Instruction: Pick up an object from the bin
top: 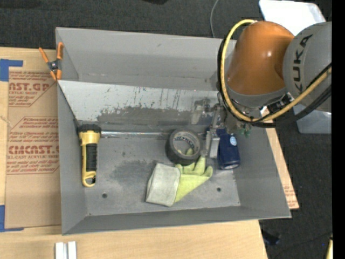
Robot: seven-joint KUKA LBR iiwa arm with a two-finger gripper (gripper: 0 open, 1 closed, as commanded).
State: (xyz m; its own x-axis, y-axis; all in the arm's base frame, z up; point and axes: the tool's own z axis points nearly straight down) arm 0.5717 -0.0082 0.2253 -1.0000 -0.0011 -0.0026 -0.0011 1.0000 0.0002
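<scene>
The thing nearest to the gripper was a dark blue cylinder (228, 151), perhaps a small can or a capacitor. It lay on the right part of the floor of the grey metal bin (135, 58), and its long axis ran roughly from far to near. The gripper (212, 144) was low in the bin, just beside this cylinder on its left, so close that the two seemed to touch. I cannot tell if the gripper was open or closed, and the view did not show that it had hold of anything.

On the other side of the gripper, just to its left, a roll of dark tape (185, 146) lay flat. So the gripper stood in the narrow place between the roll and the cylinder. In my judgement, the coming move depended on this: the cylinder lay to the right of the gripper, with its length across the way of approach.

Nearer than the roll lay a yellow-green work glove, with its pale grey cuff at its left end. A yellow and black flashlight (89, 158) lay well apart, by the left wall.
</scene>
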